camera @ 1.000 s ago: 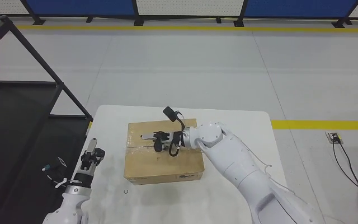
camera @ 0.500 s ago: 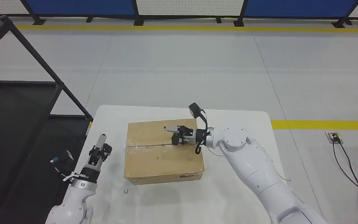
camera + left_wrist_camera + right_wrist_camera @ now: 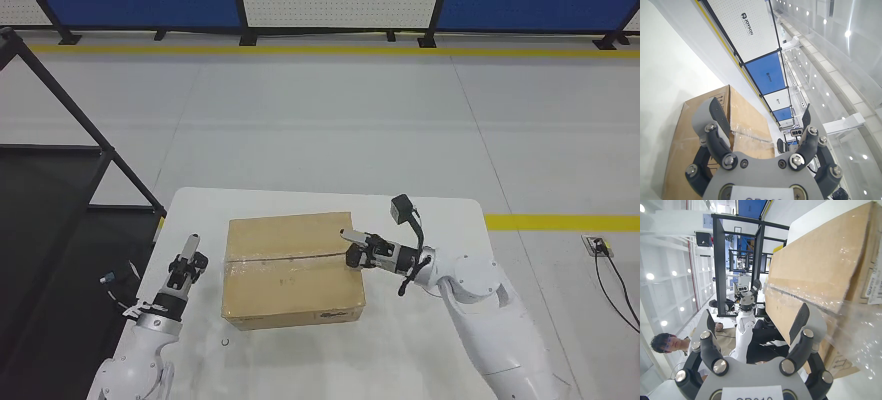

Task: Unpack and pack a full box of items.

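as your right end effector [image 3: 350, 248] and left end effector [image 3: 197, 248] are spread and empty, pinch the tape [image 3: 851, 313] firmly at the box [image 3: 290, 285] edge.

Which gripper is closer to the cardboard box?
Right. The right gripper is at one edge of the cardboard box; the left gripper stands apart off the opposite side.

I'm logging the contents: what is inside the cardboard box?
Nothing inside shows. The box sits on the table with its top flaps shut and clear tape along the seam, so any contents are covered.
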